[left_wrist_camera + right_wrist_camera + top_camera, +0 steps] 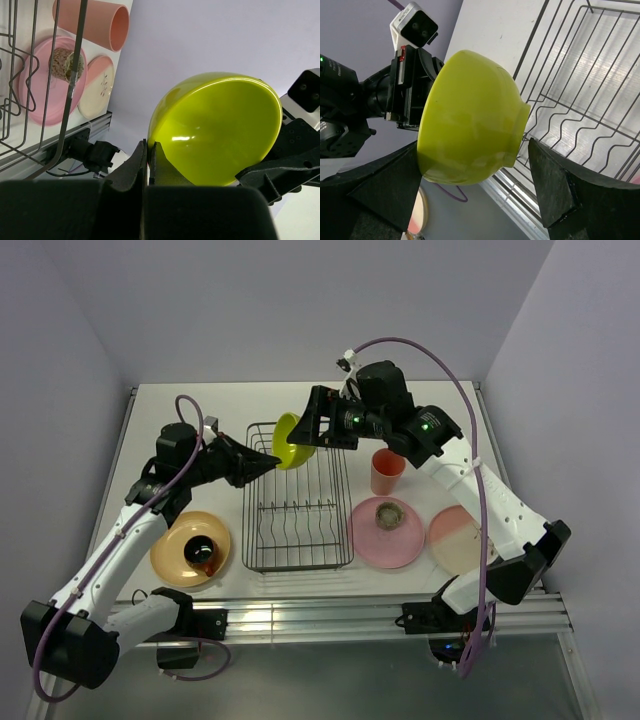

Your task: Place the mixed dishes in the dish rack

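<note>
**Lime-green bowl [288, 440] held tipped in the air above the rack**

The right claw [312, 428] straddles the bowl with its jaws spread wide, one finger clear of the bowl's foot. The left claw [148, 150] is closed on the bowl's rim, pinching it at its tip. The bowl probably needs seating between prongs before either arm backs away.

The dish rack [298, 567] holds nothing. A small cup [200, 550] sits on the yellow-orange plate [170, 550], and a speckled cup [388, 512] sits on the pink plate [385, 548].
</note>
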